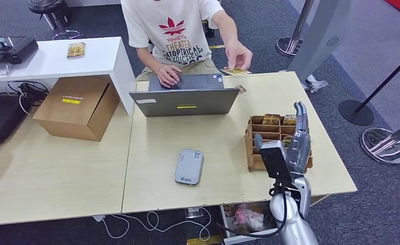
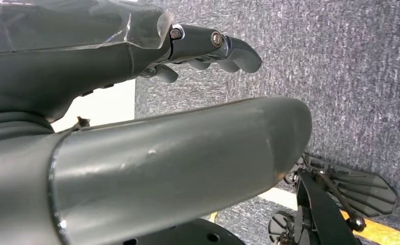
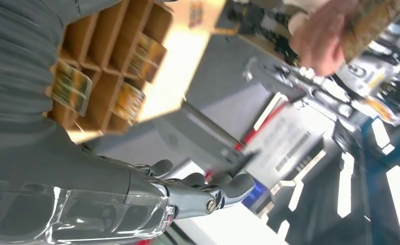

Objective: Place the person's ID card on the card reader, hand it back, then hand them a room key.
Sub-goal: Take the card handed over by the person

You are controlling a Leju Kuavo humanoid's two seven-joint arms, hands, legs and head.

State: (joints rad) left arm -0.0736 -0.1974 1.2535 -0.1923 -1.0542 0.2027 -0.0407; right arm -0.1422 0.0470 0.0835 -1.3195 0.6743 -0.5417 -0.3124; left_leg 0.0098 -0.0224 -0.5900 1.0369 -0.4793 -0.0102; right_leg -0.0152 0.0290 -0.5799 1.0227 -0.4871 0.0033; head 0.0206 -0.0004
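Right hand raised over the cardboard key rack, fingers extended, holding nothing. ID card pinched in the person's hand at 12 o'clock of the rack. Card reader on the table, 9 o'clock of the rack. Left hand hangs over carpet, fingers loosely apart, holding nothing.

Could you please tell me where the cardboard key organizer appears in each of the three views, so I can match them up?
Head view: cardboard key organizer on the table's right side, just behind the raised right hand.
Right wrist view: organizer at upper left, above the right hand.
Left wrist view: not in it.
Shared landmark: the person's hand holding a card.
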